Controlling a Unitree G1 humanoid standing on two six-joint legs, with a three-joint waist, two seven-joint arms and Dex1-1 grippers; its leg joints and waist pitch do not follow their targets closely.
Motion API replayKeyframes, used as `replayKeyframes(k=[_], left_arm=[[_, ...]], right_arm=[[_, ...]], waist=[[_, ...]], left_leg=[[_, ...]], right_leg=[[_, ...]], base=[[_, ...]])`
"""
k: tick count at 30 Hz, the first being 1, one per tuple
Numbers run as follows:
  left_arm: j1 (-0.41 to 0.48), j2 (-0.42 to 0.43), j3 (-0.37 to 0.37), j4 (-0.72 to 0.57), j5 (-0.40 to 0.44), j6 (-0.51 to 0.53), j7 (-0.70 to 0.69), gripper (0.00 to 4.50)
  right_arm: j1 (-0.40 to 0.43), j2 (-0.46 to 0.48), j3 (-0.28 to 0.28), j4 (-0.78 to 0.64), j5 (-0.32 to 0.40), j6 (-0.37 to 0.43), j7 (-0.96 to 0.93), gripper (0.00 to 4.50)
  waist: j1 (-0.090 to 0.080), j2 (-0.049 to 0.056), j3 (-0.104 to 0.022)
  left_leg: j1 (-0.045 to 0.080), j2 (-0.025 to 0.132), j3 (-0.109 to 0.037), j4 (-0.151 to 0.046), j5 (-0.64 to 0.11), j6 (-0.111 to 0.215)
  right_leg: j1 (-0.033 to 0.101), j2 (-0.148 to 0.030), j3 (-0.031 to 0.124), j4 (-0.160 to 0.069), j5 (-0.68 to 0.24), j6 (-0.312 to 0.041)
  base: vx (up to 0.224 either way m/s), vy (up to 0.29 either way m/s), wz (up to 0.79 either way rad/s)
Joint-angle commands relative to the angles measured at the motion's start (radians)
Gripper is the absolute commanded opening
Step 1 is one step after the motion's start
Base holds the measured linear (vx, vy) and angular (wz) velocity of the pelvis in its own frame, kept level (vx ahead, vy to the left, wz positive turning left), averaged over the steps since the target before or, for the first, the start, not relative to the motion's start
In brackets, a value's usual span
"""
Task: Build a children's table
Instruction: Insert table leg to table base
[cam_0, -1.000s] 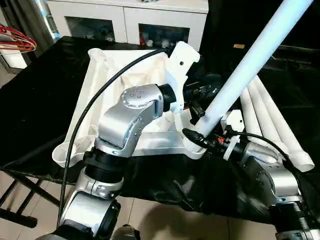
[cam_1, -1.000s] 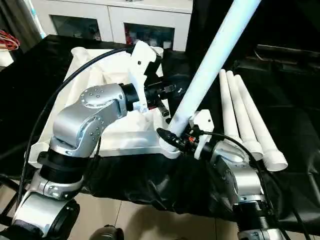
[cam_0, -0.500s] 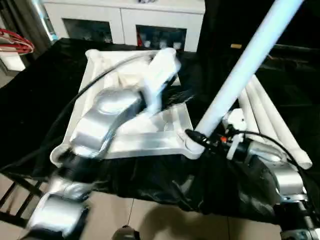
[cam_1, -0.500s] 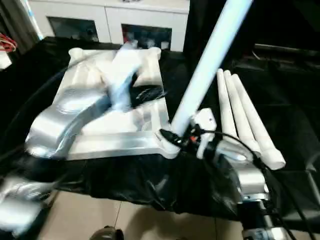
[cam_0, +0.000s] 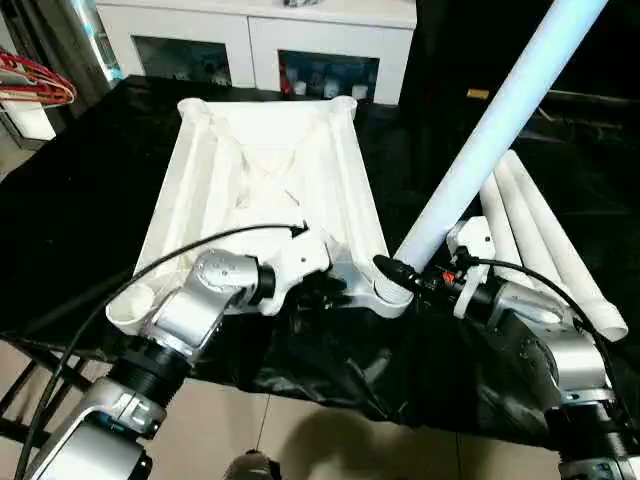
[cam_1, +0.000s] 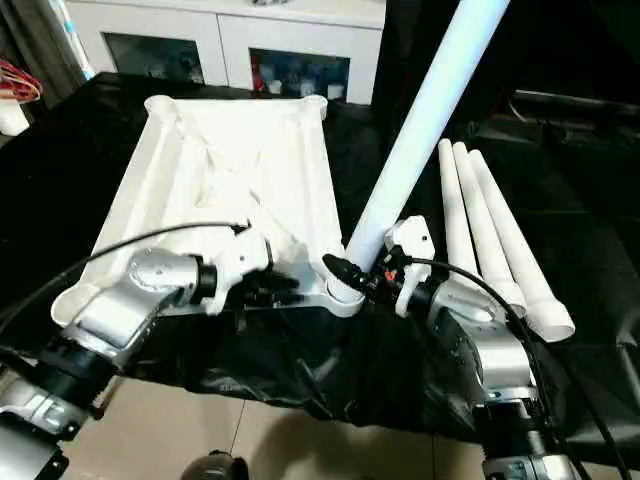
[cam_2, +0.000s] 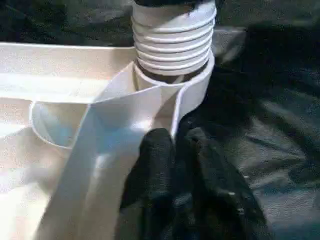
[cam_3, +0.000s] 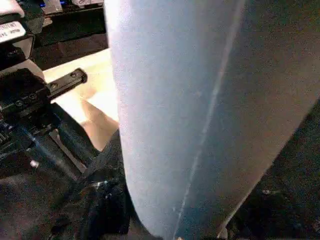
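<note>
white tabletop (cam_0: 265, 175) lies ribs-up on the black table. the right gripper (cam_0: 400, 272) clenches a leg (cam_0: 495, 125) seated at the near right socket (cam_2: 172, 80). the left gripper (cam_2: 172, 150), fingers together, braces the near rim. judgement: keep the leg upright while twisting, brace firmly.

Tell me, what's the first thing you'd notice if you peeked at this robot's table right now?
A long white leg sticks up at a slant from the near right corner socket of the upside-down tabletop, and the right gripper holds it at the bottom. The left gripper clamps the tabletop's near edge beside that socket. Three spare legs lie side by side on the black cloth to the right.
</note>
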Motion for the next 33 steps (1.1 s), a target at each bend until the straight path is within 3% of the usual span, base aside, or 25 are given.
replayKeyframes(k=[1,5,10,19,26,33], left_arm=[[-0.007,0.010,-0.030,0.045,0.031,-0.026,-0.016,0.46],[-0.034,0.011,-0.020,0.118,0.055,-0.072,0.000,0.12],[-0.063,0.024,-0.022,0.190,0.079,-0.135,-0.015,0.00],[-0.087,0.039,-0.040,0.269,0.105,-0.195,-0.051,0.00],[-0.098,0.028,-0.020,0.309,0.091,-0.202,-0.052,0.00],[-0.107,0.028,-0.006,0.334,0.087,-0.217,-0.055,0.00]], right_arm=[[-0.007,-0.005,-0.016,-0.001,0.005,0.003,-0.005,1.90],[-0.007,-0.005,-0.017,0.000,0.004,0.000,-0.006,1.90],[-0.002,-0.008,-0.013,-0.005,0.006,0.000,-0.005,1.90],[-0.004,-0.014,-0.008,0.001,0.005,0.000,0.001,1.90],[-0.007,-0.016,-0.006,0.002,0.006,0.001,0.002,1.90],[-0.012,-0.016,-0.001,0.005,0.007,0.003,0.004,1.90]], waist=[[0.001,-0.001,-0.082],[0.002,0.001,-0.087],[0.002,-0.001,-0.086],[0.001,-0.002,-0.083],[-0.001,-0.006,-0.075],[-0.003,-0.008,-0.074]], left_leg=[[0.026,0.037,-0.012,-0.065,-0.114,0.029],[0.025,0.037,-0.013,-0.063,-0.099,0.033],[0.025,0.036,-0.012,-0.063,-0.110,0.033],[0.026,0.037,-0.012,-0.067,-0.148,0.018],[0.029,0.037,-0.013,-0.073,-0.204,-0.002],[0.029,0.037,-0.013,-0.075,-0.212,-0.003]], right_leg=[[0.051,-0.078,0.037,-0.059,0.033,-0.236],[0.054,-0.079,0.037,-0.054,0.062,-0.241],[0.055,-0.080,0.037,-0.056,0.045,-0.243],[0.054,-0.083,0.039,-0.063,-0.026,-0.236],[0.050,-0.084,0.042,-0.075,-0.160,-0.209],[0.047,-0.084,0.043,-0.079,-0.191,-0.199]], base=[[0.000,0.000,0.00],[0.000,0.000,0.00],[0.000,0.000,0.00],[0.000,0.000,0.00],[0.000,0.000,0.00],[0.000,0.000,0.00]])
